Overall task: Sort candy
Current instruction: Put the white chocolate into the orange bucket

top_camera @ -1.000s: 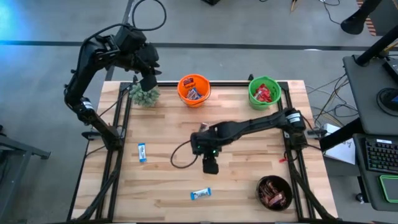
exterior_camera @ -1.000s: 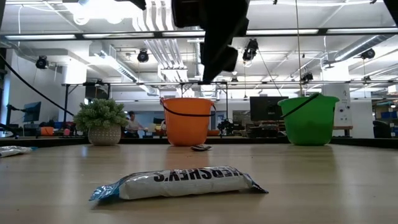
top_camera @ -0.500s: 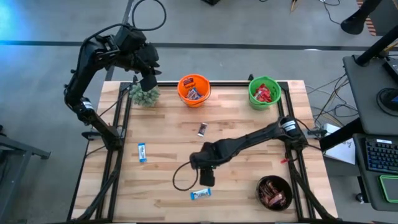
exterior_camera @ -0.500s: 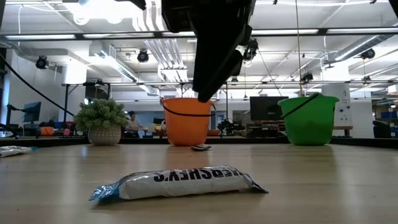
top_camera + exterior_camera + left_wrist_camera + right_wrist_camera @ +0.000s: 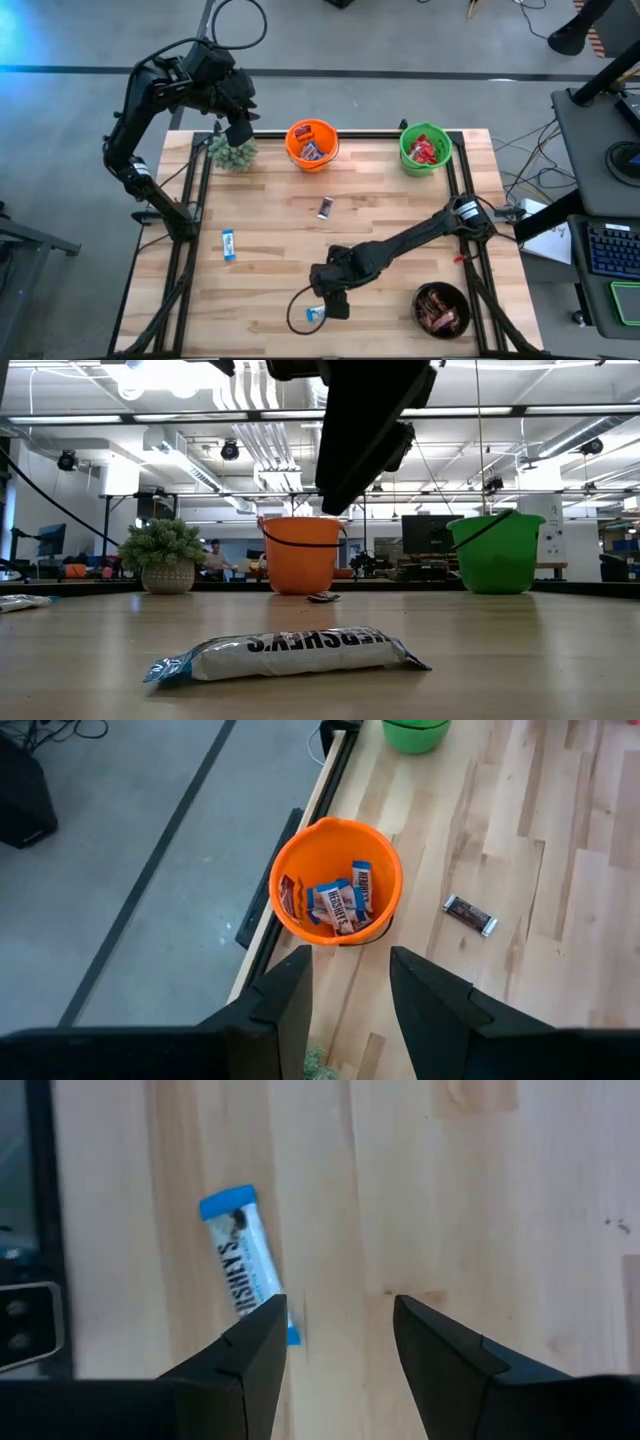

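R gripper (image 5: 333, 303) open, empty, over bar (image 5: 240, 1270) by table's (image 5: 400, 215) front edge; off-centre, may nudge bar.

Plant: small green bushy plant (image 5: 232, 153), upper left of the table (image 5: 390, 215) in the high view.
Keyboard: on a desk (image 5: 600, 120) at the right edge.

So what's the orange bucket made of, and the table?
The orange bucket looks like smooth plastic: even bright colour, thin rim, slight sheen. The table looks like pale wood planks: grain lines and seams between boards show, probably with a matt finish.
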`<state>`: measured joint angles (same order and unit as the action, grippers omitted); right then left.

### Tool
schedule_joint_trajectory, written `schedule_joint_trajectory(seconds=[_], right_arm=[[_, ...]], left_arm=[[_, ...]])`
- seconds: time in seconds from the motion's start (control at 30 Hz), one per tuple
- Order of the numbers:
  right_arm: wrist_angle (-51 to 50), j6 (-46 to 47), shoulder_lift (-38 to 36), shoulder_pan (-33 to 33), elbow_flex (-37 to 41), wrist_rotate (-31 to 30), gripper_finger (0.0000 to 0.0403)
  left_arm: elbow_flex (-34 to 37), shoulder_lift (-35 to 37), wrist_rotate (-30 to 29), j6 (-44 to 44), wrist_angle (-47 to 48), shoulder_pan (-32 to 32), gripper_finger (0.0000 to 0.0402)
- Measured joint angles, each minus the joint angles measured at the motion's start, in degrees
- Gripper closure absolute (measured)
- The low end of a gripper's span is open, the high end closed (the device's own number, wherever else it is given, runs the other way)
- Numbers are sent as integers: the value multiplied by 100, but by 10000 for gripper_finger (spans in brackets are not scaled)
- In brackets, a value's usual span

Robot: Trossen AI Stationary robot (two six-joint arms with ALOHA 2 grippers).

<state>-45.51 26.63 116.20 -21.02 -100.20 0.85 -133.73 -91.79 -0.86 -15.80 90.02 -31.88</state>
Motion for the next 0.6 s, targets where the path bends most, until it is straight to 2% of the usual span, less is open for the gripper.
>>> schedule_joint_trajectory(seconds=[0.27, 0.6], right_arm=[[191, 58, 502, -148, -56, -40, 229], [469, 169, 726, -372, -173, 177, 229]], left_arm=[[0, 0, 0, 44, 0, 1, 283], [0, -2, -4, 16, 0, 0, 283]])
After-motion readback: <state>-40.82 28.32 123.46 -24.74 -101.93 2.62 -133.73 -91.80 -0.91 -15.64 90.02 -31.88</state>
